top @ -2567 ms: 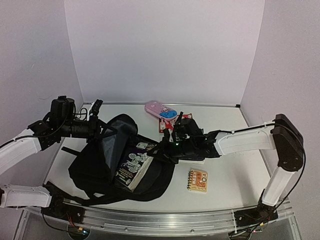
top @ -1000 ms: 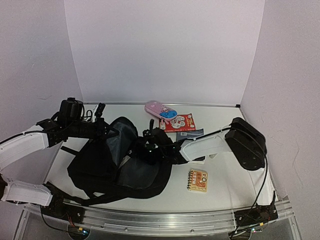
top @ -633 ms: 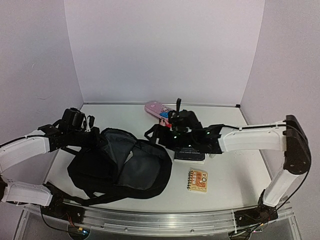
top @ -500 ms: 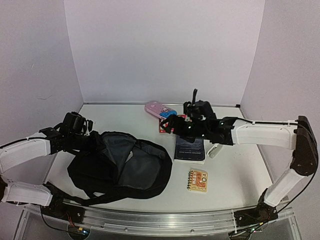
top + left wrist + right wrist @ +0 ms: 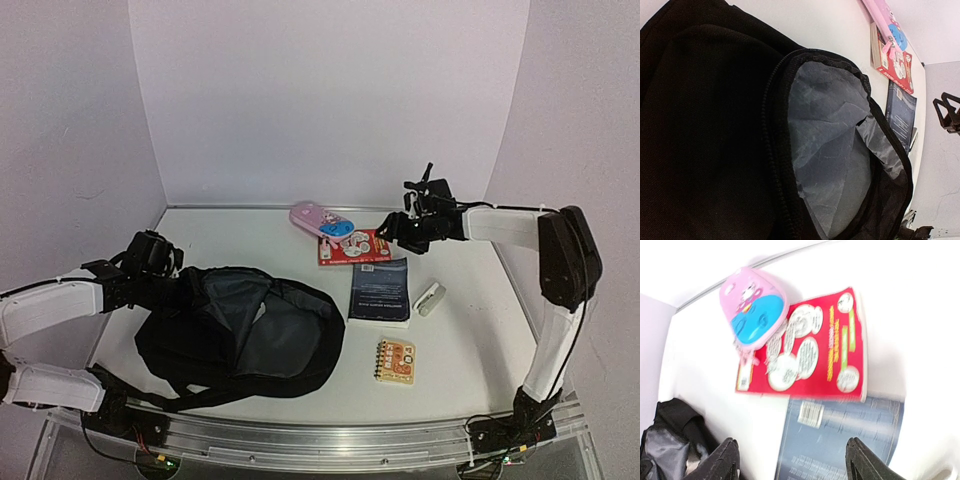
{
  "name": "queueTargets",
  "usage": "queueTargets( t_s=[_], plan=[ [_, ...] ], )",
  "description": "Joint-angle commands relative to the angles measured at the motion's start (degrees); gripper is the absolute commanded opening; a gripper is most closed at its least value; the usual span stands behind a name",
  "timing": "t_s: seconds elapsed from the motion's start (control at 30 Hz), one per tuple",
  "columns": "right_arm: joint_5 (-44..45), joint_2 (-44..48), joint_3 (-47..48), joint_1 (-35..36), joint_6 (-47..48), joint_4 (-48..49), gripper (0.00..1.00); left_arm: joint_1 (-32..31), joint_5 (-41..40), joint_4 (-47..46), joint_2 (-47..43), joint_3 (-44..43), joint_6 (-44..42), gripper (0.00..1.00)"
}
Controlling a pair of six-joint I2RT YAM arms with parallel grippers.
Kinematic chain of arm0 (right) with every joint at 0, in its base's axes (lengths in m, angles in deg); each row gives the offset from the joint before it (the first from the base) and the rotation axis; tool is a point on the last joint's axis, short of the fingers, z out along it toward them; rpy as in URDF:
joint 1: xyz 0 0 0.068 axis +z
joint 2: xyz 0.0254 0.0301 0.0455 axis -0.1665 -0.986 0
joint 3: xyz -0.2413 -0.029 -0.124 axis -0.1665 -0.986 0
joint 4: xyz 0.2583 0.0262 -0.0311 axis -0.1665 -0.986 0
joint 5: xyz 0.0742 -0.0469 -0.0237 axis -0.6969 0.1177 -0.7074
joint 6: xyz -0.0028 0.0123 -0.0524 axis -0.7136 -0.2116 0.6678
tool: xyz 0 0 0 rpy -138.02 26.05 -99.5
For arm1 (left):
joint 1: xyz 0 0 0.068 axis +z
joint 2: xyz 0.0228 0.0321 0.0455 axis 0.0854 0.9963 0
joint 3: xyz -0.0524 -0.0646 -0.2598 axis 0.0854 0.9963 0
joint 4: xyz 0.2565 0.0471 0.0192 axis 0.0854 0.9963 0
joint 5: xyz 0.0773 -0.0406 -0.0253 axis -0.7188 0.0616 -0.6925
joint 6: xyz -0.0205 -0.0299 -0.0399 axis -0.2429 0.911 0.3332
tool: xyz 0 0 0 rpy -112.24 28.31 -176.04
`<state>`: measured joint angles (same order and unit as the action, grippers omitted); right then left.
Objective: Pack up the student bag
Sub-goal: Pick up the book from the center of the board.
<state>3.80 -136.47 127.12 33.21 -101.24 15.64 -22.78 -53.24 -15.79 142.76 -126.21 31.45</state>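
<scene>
The student bag [image 5: 240,335] is a black backpack lying at the left of the table, its zipped mouth agape and grey lining [image 5: 275,335] showing. My left gripper [image 5: 188,290] is shut on the bag's upper left rim. In the left wrist view black fabric [image 5: 705,140] hides its fingers, and the lining [image 5: 830,150] fills the middle. My right gripper [image 5: 400,228] hangs open and empty above the back right of the table. In its wrist view the right gripper [image 5: 794,462] hovers over a dark blue book [image 5: 850,440].
A pink pencil case [image 5: 320,220] overlaps a red book [image 5: 352,247] at the back. The dark blue book [image 5: 380,290] lies beside the bag. A small white object [image 5: 429,298] and a little spiral notebook [image 5: 396,360] lie further right.
My right gripper has moved away from the bag's mouth and swung to the back right. The illustrated book seen in the bag earlier no longer shows. My left arm has lowered the rim.
</scene>
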Motion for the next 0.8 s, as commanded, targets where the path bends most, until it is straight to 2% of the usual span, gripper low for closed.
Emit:
queueTargets(
  t_s=[0.0, 0.23, 0.47, 0.77],
  plan=[
    [-5.0, -6.7, 7.2, -3.0, 3.9, -1.2, 0.68, 0.4, -0.8, -1.6, 0.7, 0.4, 1.1, 0.00],
    [-7.9, -16.7, 15.8, -5.3, 5.3, -1.8, 0.63, 0.4, -1.1, -1.2, 0.1, 0.8, 1.3, 0.00],
    [-8.8, -21.7, 19.0, -7.1, 4.4, -2.3, 0.61, 0.4, -1.1, -0.7, -0.5, 1.3, 1.5, 0.00],
    [-15.1, -28.1, 24.3, -7.6, 5.1, -4.1, 0.60, 0.4, -1.8, -0.5, 0.6, 1.1, 1.7, 0.00]
  ],
)
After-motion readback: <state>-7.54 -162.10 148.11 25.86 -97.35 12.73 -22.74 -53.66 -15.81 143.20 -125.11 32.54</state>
